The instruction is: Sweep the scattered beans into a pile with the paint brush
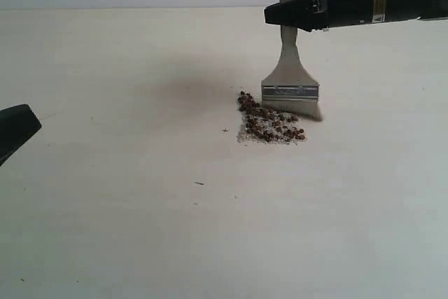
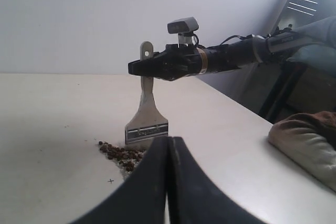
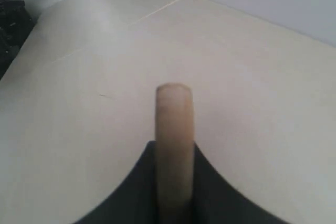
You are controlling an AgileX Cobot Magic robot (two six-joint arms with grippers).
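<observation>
The paint brush (image 1: 289,68) stands upright on the table, its cream handle clamped in my right gripper (image 1: 280,13), which reaches in from the right. Its bristles (image 1: 302,108) press on the table at the far right edge of the beans. The beans (image 1: 269,124) lie in a compact pile of reddish-brown pellets with white grains, just in front of the silver ferrule. In the right wrist view only the handle end (image 3: 174,129) shows between the jaws. My left gripper (image 1: 15,131) hovers far to the left, shut and empty. Its view shows the brush (image 2: 146,114) and the pile (image 2: 122,154).
A few stray specks (image 1: 199,183) lie on the pale table (image 1: 105,208) in front of the pile. A brownish cushion-like thing (image 2: 307,142) sits beyond the table's right edge in the left wrist view.
</observation>
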